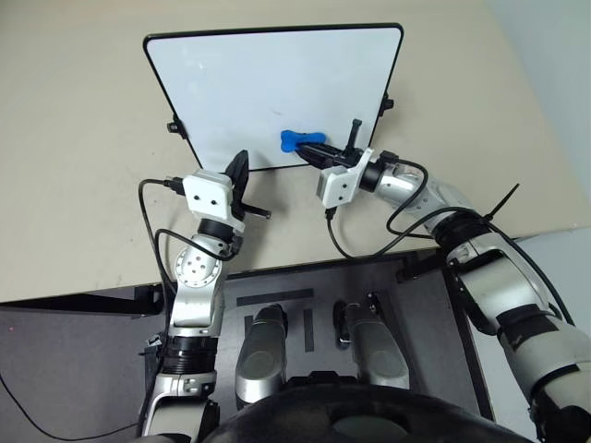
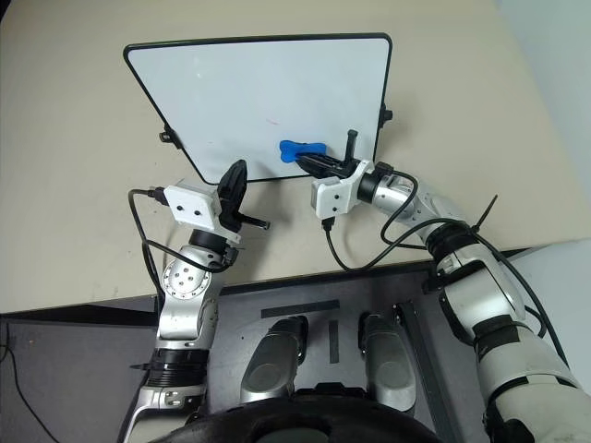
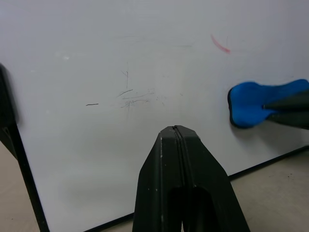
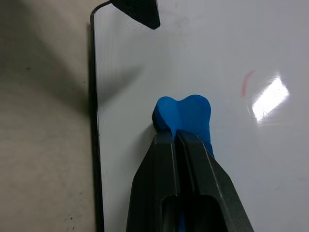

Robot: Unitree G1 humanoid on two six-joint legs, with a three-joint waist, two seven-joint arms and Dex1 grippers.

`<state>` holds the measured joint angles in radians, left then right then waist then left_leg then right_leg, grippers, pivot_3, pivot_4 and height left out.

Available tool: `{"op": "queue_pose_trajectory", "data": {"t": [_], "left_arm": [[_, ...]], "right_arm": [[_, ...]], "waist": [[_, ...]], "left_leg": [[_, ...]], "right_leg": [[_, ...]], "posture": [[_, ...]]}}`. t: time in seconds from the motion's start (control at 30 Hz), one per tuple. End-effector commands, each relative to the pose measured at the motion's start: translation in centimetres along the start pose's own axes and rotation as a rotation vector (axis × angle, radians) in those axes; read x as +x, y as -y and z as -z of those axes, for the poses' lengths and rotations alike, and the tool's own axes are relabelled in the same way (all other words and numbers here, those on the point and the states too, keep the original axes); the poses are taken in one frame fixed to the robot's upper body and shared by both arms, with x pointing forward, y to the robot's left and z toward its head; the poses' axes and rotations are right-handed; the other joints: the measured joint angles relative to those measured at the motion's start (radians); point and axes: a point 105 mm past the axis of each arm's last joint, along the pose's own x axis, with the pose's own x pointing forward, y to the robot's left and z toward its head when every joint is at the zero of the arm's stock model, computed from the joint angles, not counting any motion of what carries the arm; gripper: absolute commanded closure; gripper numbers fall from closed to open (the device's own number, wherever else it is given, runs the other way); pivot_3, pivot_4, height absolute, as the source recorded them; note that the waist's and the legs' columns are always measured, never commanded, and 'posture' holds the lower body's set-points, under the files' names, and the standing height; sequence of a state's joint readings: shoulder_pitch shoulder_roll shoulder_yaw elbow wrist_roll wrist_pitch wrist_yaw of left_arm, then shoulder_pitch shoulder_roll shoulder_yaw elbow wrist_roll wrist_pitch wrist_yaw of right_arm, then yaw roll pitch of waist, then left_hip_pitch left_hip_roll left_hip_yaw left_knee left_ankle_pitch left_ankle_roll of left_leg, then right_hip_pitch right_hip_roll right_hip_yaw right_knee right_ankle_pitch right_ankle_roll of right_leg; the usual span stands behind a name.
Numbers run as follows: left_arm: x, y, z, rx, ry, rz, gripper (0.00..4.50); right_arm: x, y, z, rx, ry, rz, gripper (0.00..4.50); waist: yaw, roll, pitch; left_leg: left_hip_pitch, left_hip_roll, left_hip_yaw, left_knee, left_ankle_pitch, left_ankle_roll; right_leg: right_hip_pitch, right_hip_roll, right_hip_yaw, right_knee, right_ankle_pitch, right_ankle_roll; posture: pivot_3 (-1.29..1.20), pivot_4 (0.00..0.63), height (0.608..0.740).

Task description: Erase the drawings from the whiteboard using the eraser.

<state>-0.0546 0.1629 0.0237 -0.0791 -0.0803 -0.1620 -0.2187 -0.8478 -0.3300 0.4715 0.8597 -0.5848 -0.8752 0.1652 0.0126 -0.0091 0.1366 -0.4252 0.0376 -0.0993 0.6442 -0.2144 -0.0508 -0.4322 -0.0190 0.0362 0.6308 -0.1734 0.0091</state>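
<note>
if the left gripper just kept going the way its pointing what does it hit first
Most likely the whiteboard itself: the shut left gripper aims at bare board, with the eraser well off to one side. How far off the surface is stays unclear.

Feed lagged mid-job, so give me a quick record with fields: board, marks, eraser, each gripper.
board: whiteboard lying on the beige table
marks: small red stroke left; faint thin dark scratches too
eraser: blue eraser on the board near its lower edge, beside the red stroke, not over it
right gripper: shut on the eraser
left gripper: shut, holding nothing, at the board's lower edge
</note>
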Motion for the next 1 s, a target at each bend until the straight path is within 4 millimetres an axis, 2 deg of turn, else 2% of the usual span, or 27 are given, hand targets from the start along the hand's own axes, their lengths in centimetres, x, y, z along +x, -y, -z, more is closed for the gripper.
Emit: {"op": "queue_pose_trajectory", "data": {"t": [0.03,0.27,0.43,0.53,0.7,0.8,1.0], "left_arm": [[0.1,0.2,-1.0,0.010,0.046,0.011,4.50],[0.1,0.2,-1.0,0.011,0.045,0.015,4.50],[0.2,0.2,-1.0,0.009,0.045,0.014,4.50],[0.2,0.2,-1.0,0.008,0.045,0.013,4.50],[0.1,0.2,-1.0,0.007,0.045,0.007,4.50],[0.1,0.2,-1.0,0.007,0.045,0.006,4.50],[0.1,0.2,-1.0,0.007,0.044,0.009,4.50]], "right_arm": [[0.4,2.7,-0.5,-0.045,0.022,0.097,4.48],[1.1,6.7,-2.8,-0.115,0.114,0.230,4.48],[1.6,7.5,-3.7,-0.136,0.142,0.238,4.48],[1.7,6.6,-3.4,-0.127,0.131,0.200,4.48],[1.2,3.0,-1.9,-0.069,0.076,0.084,4.48],[0.6,1.8,-1.3,-0.039,0.052,0.056,4.48],[-0.6,1.1,-1.0,-0.002,0.040,0.050,4.48]], "waist": [[0.000,0.000,0.000],[0.000,0.000,0.000],[0.000,0.000,0.000],[0.000,0.000,0.000],[0.000,0.000,0.000],[0.001,0.000,0.000],[0.001,0.000,0.000]], "left_leg": [[0.000,0.000,0.000,0.000,0.000,0.000],[-0.001,0.000,0.000,0.000,0.000,0.000],[-0.002,0.000,0.000,0.000,0.000,0.000],[-0.002,0.000,0.000,0.000,0.000,0.001],[-0.003,0.000,0.000,0.000,0.000,0.002],[-0.003,0.000,0.000,0.001,0.000,0.002],[-0.002,0.000,0.000,0.001,-0.001,0.002]], "right_leg": [[0.000,0.000,0.000,0.000,0.000,0.000],[-0.002,0.000,0.000,0.000,0.001,0.000],[-0.002,0.000,-0.001,0.000,0.001,-0.001],[-0.003,0.000,-0.001,-0.001,0.001,-0.001],[-0.003,0.000,-0.001,-0.002,0.001,-0.001],[-0.003,0.000,-0.002,-0.001,0.001,0.000],[-0.002,0.000,-0.002,-0.001,0.002,-0.001]], "posture": [[0.00,0.150,0.740],[0.00,0.150,0.740],[0.00,0.150,0.740],[0.00,0.150,0.740],[0.00,0.150,0.740],[0.00,0.150,0.740],[0.00,0.150,0.740]]}}
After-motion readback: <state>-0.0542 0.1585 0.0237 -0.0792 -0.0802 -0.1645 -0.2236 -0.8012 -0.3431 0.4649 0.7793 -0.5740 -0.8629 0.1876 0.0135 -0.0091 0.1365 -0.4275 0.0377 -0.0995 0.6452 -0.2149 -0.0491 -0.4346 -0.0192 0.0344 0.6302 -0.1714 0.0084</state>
